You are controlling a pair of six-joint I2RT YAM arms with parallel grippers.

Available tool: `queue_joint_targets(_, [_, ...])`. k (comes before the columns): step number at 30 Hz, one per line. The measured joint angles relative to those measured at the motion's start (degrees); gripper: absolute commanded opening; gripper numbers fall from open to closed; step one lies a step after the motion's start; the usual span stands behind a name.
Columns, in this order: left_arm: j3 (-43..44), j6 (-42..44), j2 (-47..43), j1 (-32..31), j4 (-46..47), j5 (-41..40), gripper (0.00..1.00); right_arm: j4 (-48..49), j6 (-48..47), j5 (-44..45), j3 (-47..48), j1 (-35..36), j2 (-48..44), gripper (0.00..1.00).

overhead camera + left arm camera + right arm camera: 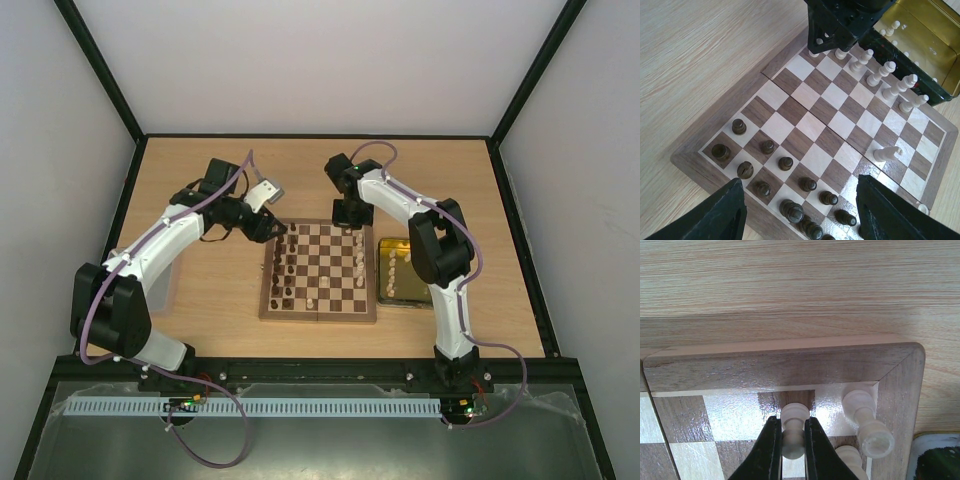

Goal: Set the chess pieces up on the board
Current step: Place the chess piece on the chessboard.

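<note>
The board (320, 314) lies mid-table between the arms. Dark chess pieces (285, 268) stand along its left side and cream ones (361, 262) along its right. My left gripper (274, 228) hovers over the board's far-left corner. In the left wrist view it (800, 215) is open above the dark pieces (785, 163), gripping nothing. The cream pieces on the board stand upright. My right gripper (350, 214) is at the far-right corner. In the right wrist view it (793, 429) is shut on a cream pawn (794, 415) standing on a dark square, beside a cream corner piece (867, 426).
A gold-lined metal tin (386, 272) with more cream pieces sits against the board's right edge. Its wall (935, 55) also shows in the left wrist view. A grey bin (166, 285) stands at the left, partly under the left arm. The board's rim (780, 367) borders bare table beyond.
</note>
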Motion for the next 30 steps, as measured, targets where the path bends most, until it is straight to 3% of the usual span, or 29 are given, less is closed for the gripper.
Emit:
queue_joint_targets(26, [-0.2,0.0,0.0,-0.07,0.02,-0.9,0.59,0.07,-0.09,-1.68,0.0,-0.22,0.0,0.04])
queue_joint_targets(30, [-0.2,0.0,0.0,-0.07,0.02,-0.9,0.6,0.09,-0.13,-1.7,0.0,-0.2,0.0,0.09])
